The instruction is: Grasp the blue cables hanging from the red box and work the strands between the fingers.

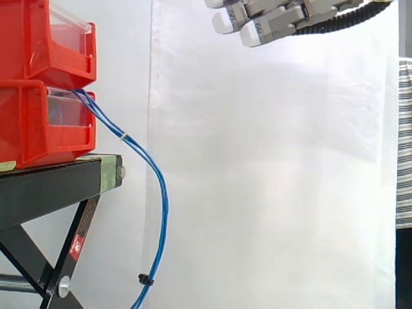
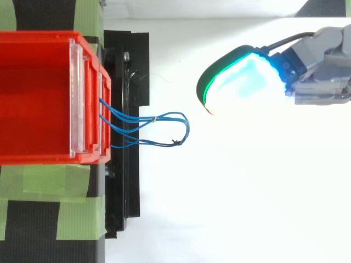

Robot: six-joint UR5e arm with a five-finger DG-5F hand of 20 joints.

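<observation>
Now | hand [image 1: 283,19] straight-fingered, empty | blue cables [image 1: 165,215] hang well below-left, apart

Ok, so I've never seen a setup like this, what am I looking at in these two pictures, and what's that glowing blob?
Both pictures show one scene: the side view looks level across it, the top view looks straight down. The grey thing coming in from the right is a robot hand with fingers and a thumb. The glowing blob is one of its fingertips; the pads light up themselves. Two red bins sit stacked on a black stand before a white curtain. Thin blue cables come out of the lower bin and hang past the stand's edge. The hand is open, high up, clear of the cables, holding nothing.
</observation>
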